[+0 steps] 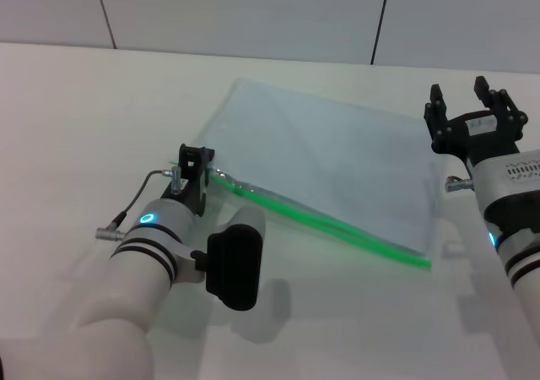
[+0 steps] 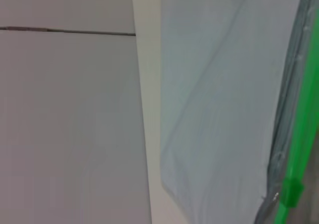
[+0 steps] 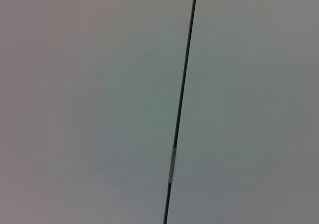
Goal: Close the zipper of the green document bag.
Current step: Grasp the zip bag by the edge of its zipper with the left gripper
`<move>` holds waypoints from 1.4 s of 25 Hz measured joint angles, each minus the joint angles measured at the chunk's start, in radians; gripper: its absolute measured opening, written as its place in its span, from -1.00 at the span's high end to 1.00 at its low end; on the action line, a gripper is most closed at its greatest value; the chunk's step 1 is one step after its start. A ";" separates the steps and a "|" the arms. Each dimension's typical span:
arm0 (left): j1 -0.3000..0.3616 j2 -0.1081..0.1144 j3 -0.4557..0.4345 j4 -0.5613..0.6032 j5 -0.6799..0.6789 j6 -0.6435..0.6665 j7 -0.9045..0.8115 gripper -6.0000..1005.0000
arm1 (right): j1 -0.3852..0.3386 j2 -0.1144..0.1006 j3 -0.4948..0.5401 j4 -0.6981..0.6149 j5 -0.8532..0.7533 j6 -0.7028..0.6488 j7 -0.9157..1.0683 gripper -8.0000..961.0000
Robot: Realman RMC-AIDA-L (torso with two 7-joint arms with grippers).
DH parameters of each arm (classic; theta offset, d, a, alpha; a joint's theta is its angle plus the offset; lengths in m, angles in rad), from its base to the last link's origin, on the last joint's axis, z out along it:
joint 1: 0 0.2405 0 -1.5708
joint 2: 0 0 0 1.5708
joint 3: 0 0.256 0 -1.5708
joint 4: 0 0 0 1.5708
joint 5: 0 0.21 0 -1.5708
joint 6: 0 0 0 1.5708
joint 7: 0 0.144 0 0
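Table (image 1: 76, 127): pale, flat surface, bounded at the far side by a grey panelled wall (image 1: 253, 13) with dark seams. One item lies on it.

Green document bag (image 1: 337, 160): flat translucent pale blue-grey pouch, lying at an angle near the middle of the table, far corner towards the wall. Contents: none can be made out through the plastic. Bare tabletop shows on all sides of the bag.

Zipper (image 1: 337, 225): bright green strip along the bag's near long edge, running from beside the left gripper to the near right corner. In the head view two green lines lie apart along part of the strip. In the left wrist view a small green slider tab (image 2: 293, 191) sits on the strip near a bag corner.

Left gripper (image 1: 196, 171): low at the left end of the zipper, touching or just beside the bag's corner. Its fingers are nearly shut and closing; whether they have hold of anything cannot be told. A grey cable (image 1: 139, 196) loops beside the wrist.

Right gripper (image 1: 472, 101): raised beside the bag's right edge, apart from it, fingers spread wide with nothing between them. Its wrist view shows only wall.
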 joint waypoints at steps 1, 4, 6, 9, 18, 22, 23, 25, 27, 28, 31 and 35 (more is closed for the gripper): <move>0.000 0.000 0.000 0.002 0.000 0.000 -0.005 0.79 | -0.001 0.000 0.000 0.000 0.000 0.000 0.000 -0.20; 0.000 0.001 0.000 0.004 0.005 -0.009 -0.032 0.83 | -0.003 0.000 -0.010 -0.005 0.000 0.000 0.000 -0.21; 0.001 0.002 0.002 0.005 0.007 -0.023 -0.047 0.86 | -0.003 -0.002 -0.026 -0.011 0.000 0.000 0.000 -0.20; 0.006 0.003 0.003 0.012 0.024 -0.054 -0.072 0.88 | -0.003 -0.003 -0.050 -0.016 -0.001 -0.001 0.000 -0.20; 0.012 0.006 0.002 0.017 0.105 -0.130 -0.196 0.88 | -0.026 -0.006 -0.059 -0.048 -0.133 -0.039 0.000 -0.20; 0.014 0.007 0.003 0.017 0.133 -0.146 -0.233 0.87 | -0.036 -0.008 -0.059 -0.056 -0.204 -0.053 0.000 -0.20; 0.014 0.008 0.003 0.017 0.137 -0.149 -0.235 0.87 | -0.041 -0.009 -0.059 -0.060 -0.228 -0.055 0.000 -0.20; 0.014 0.008 0.004 0.018 0.141 -0.154 -0.237 0.87 | -0.056 -0.012 -0.060 -0.072 -0.294 -0.068 0.000 -0.20; 0.014 0.008 0.004 0.018 0.142 -0.156 -0.238 0.87 | -0.063 -0.016 -0.060 -0.084 -0.339 -0.093 0.002 -0.21; 0.015 0.008 0.004 0.018 0.144 -0.157 -0.238 0.87 | -0.063 -0.017 -0.059 -0.087 -0.349 -0.105 0.002 -0.21; 0.018 0.008 0.004 0.018 0.160 -0.162 -0.238 0.87 | -0.058 -0.018 -0.059 -0.091 -0.383 -0.144 0.005 -0.20; 0.019 0.008 0.004 0.018 0.185 -0.167 -0.239 0.87 | -0.047 -0.019 -0.059 -0.092 -0.446 -0.187 0.012 -0.20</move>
